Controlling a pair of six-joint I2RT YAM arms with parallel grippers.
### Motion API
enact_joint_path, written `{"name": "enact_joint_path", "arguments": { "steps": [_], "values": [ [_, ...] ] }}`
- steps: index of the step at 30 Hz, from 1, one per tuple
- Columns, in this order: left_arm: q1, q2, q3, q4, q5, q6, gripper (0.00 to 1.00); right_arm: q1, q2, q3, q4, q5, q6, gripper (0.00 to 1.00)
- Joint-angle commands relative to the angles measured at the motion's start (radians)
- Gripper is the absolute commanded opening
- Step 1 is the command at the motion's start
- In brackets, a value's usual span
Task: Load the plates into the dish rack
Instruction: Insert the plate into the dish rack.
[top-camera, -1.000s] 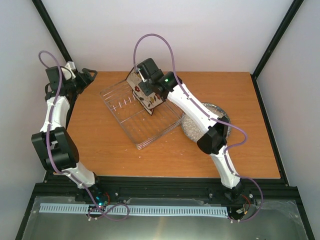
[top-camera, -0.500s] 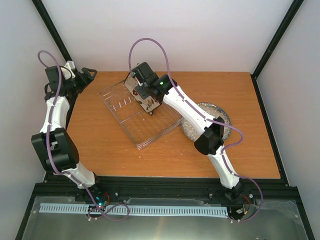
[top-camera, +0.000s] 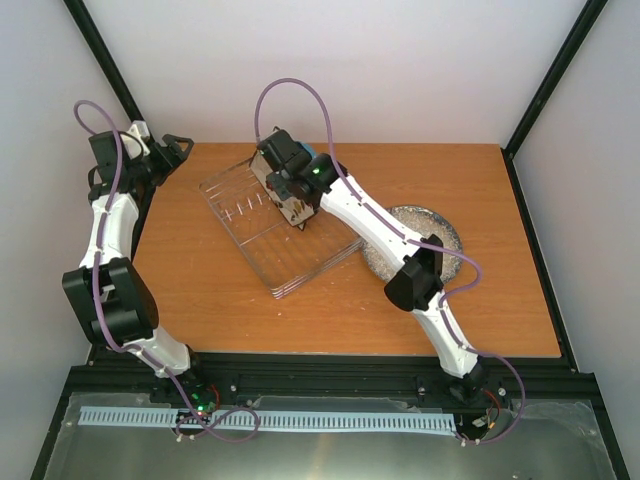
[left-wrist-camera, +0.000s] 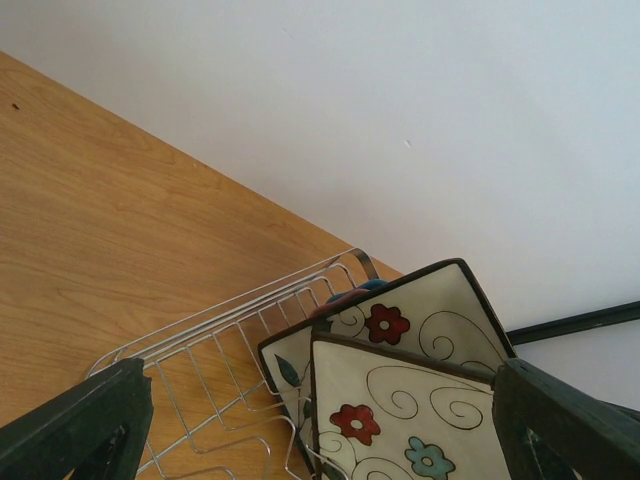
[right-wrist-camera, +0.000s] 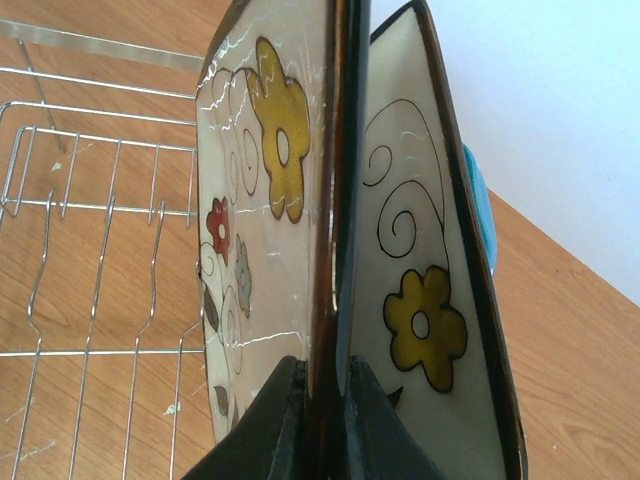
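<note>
Wooden table (top-camera: 200, 300), white walls (top-camera: 420, 70): you have just carried the square cream plate (right-wrist-camera: 255, 230) to the far end of the dish rack (top-camera: 290, 255).
Right of centre in the top view, the round grey speckled plate (top-camera: 432, 222) lies flat, not loaded yet. Higher up, the right gripper (right-wrist-camera: 326, 385), pinched on the dark rim, has moved down slightly since a second ago, so this plate stands upright just beside a second flowered plate (right-wrist-camera: 420, 290). I judge only lowering and release remain. At upper left, the left gripper (top-camera: 172, 150) stands wide, holding nothing.
</note>
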Motion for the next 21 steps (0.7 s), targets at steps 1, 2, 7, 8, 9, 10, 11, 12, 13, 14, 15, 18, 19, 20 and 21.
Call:
{"name": "enact_joint_path", "arguments": {
  "steps": [1, 2, 7, 8, 9, 10, 11, 12, 13, 14, 15, 18, 19, 20, 21],
  "values": [
    [0.003, -0.024, 0.017, -0.015, -0.001, 0.015, 0.93, -0.009, -0.014, 0.029, 0.154, 0.173, 0.089, 0.03],
    [0.002, -0.023, 0.016, -0.014, 0.0, 0.015, 0.93, -0.009, -0.018, 0.022, 0.157, 0.181, 0.091, 0.03],
    [0.003, -0.017, 0.022, -0.013, 0.002, 0.013, 0.93, -0.003, -0.04, 0.01, 0.15, 0.249, 0.11, 0.03],
    [0.002, -0.014, 0.023, -0.013, 0.003, 0.013, 0.94, -0.002, -0.042, 0.006, 0.152, 0.261, 0.111, 0.03],
    [0.002, -0.012, 0.025, -0.013, 0.002, 0.012, 0.93, 0.001, -0.043, 0.003, 0.153, 0.275, 0.11, 0.03],
    [0.002, -0.012, 0.026, -0.012, 0.004, 0.012, 0.94, 0.003, -0.044, 0.003, 0.157, 0.277, 0.108, 0.03],
    [0.002, -0.011, 0.027, -0.011, 0.005, 0.01, 0.94, 0.003, -0.041, 0.004, 0.156, 0.278, 0.109, 0.03],
    [0.002, -0.012, 0.026, -0.01, 0.005, 0.01, 0.94, 0.003, -0.04, 0.003, 0.156, 0.275, 0.11, 0.03],
    [0.003, -0.011, 0.027, -0.011, 0.006, 0.01, 0.93, 0.004, -0.036, 0.003, 0.154, 0.272, 0.109, 0.03],
    [0.002, -0.011, 0.028, -0.01, 0.005, 0.009, 0.93, 0.004, -0.032, 0.004, 0.151, 0.263, 0.11, 0.03],
    [0.002, -0.01, 0.028, -0.01, 0.006, 0.01, 0.94, 0.004, -0.029, 0.004, 0.148, 0.254, 0.113, 0.03],
    [0.002, -0.009, 0.032, -0.015, 0.005, 0.015, 0.93, 0.005, -0.018, 0.009, 0.131, 0.221, 0.126, 0.03],
    [0.002, -0.01, 0.03, -0.015, 0.006, 0.016, 0.94, 0.005, -0.015, 0.012, 0.121, 0.201, 0.129, 0.03],
    [0.002, -0.008, 0.03, -0.016, 0.005, 0.016, 0.94, 0.005, -0.01, 0.018, 0.106, 0.183, 0.133, 0.03],
    [0.002, -0.008, 0.029, -0.018, 0.004, 0.018, 0.94, 0.006, -0.006, 0.032, 0.086, 0.166, 0.137, 0.03]
  ]
}}
